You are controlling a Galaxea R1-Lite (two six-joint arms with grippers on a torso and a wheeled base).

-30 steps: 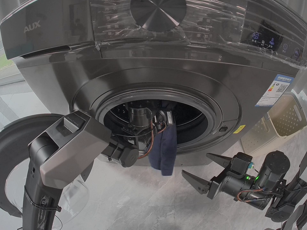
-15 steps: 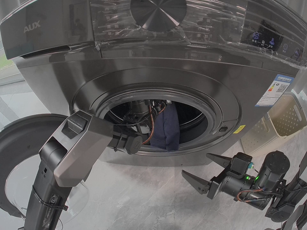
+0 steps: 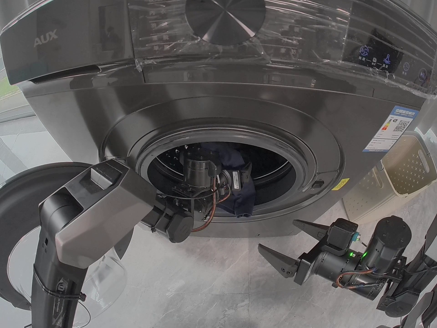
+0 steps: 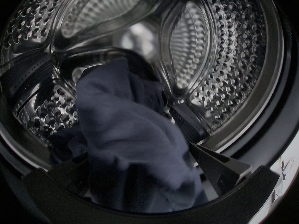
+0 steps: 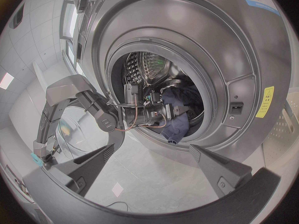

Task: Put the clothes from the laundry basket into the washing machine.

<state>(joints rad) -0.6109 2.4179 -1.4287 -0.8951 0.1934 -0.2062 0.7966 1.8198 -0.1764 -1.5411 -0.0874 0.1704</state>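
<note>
Laundry corner: navy garment in the drum, hem on the lip

Pale grey floor (image 3: 205,279) lies in front of the washing machine (image 3: 218,101). At 8 o'clock in the head view its door (image 3: 22,215) stands swung open. From there the left arm goes into the round opening at centre, and the left claw (image 5: 181,109) is inside the drum (image 4: 224,63). One finger (image 4: 218,168) shows wide to the side and the other is under cloth, so I judge the claw apart, not clamped. The navy garment (image 3: 236,194) is bunched in the drum and draped over the claw, with a hem lying on the lip (image 3: 273,212) at 6 o'clock of the opening. At 4 o'clock the right claw (image 3: 276,234) hangs over the floor, jaws wide apart and empty. At 3 o'clock, just beside the machine, stands the laundry basket (image 3: 409,165); its contents are hidden.

Because the cloth lies over the claw, a withdrawal could snag it and drag it back out over the lip. The hem could also slide out under its own weight, or get pinched by the door.

A second ago the garment hung well below the lip, outside the machine. Half a second ago it was lifted into the opening, and now it is almost wholly within. The right claw has not moved.
</note>
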